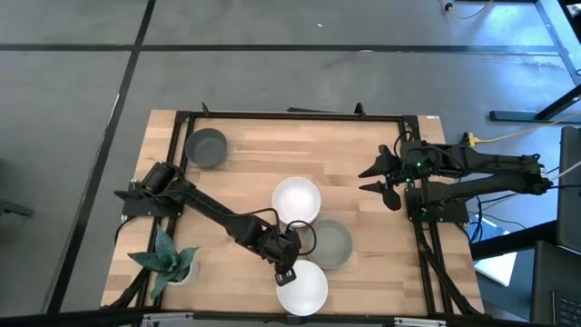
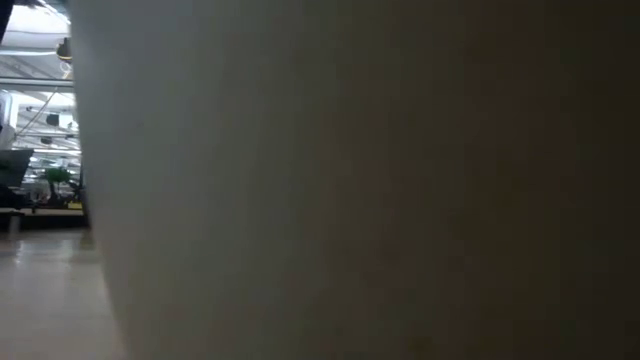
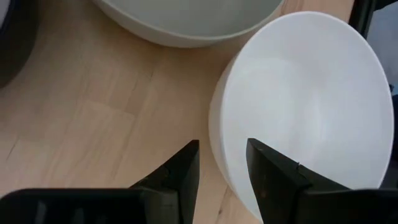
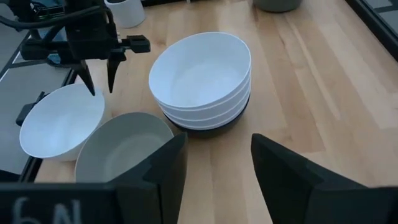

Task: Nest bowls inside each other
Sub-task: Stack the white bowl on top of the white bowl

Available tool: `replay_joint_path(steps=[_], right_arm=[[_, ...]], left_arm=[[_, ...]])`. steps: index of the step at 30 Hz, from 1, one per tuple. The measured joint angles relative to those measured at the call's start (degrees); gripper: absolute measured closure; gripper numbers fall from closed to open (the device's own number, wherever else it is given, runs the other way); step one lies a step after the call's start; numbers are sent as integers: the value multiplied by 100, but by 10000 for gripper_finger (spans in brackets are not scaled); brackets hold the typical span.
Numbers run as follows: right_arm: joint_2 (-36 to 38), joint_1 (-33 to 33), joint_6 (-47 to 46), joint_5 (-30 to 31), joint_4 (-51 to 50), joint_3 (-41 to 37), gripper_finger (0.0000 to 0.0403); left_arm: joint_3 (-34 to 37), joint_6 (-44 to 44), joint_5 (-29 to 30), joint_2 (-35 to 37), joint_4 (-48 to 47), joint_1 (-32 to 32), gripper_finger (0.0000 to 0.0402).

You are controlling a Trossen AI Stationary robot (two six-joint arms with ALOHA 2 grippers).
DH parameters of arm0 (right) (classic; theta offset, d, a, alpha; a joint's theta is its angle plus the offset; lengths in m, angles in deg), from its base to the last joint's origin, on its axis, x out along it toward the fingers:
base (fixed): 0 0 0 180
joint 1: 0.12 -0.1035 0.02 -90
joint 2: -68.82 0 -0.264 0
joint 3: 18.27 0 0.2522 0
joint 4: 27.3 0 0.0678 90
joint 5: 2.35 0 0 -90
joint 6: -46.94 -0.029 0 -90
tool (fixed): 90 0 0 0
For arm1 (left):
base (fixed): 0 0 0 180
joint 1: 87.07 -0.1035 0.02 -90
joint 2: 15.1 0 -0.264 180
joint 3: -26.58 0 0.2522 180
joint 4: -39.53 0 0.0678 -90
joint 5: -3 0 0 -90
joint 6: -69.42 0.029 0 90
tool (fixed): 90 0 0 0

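A single white bowl [image 1: 302, 289] [image 3: 311, 106] [image 4: 59, 121] sits by the table's near edge. My left gripper [image 1: 285, 271] [image 3: 222, 162] [image 4: 97, 84] is open and points down at that bowl's left rim. A grey bowl [image 1: 332, 243] [image 4: 121, 149] stands just beyond it. Farther back is a nested stack [image 1: 297, 200] [image 4: 202, 78] of white bowls on a black one. Another grey bowl [image 1: 206, 147] rests at the far left. My right gripper [image 1: 363, 180] [image 4: 214, 162] hovers open at the table's right side, touching nothing. My left gripper comes at the white bowl from above, pointing down. One finger [image 3: 270, 177] is over the inside of the rim [image 3: 217, 146] and the other [image 3: 183, 171] over the table outside it. I cannot tell whether either finger touches the rim.
A small green plant [image 1: 166, 259] in a white pot stands at the near left corner. A black frame [image 1: 290, 115] runs round the table top. Bare wood lies between the stack and my right arm. A pale surface [image 2: 350, 180] close to the camera fills most of the low view.
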State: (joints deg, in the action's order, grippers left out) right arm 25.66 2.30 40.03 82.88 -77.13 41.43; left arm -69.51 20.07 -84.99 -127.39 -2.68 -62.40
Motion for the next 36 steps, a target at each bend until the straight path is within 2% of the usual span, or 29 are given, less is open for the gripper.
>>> replay_joint_path(steps=[27, 36], right_arm=[[2, 0, 141, 1, -3, -2, 224], [2, 1, 139, 2, -6, -2, 224]], left_arm=[[-2, 154, -98, -190, -46, -17, 275], [2, 82, -329, -361, -1, -57, 310]])
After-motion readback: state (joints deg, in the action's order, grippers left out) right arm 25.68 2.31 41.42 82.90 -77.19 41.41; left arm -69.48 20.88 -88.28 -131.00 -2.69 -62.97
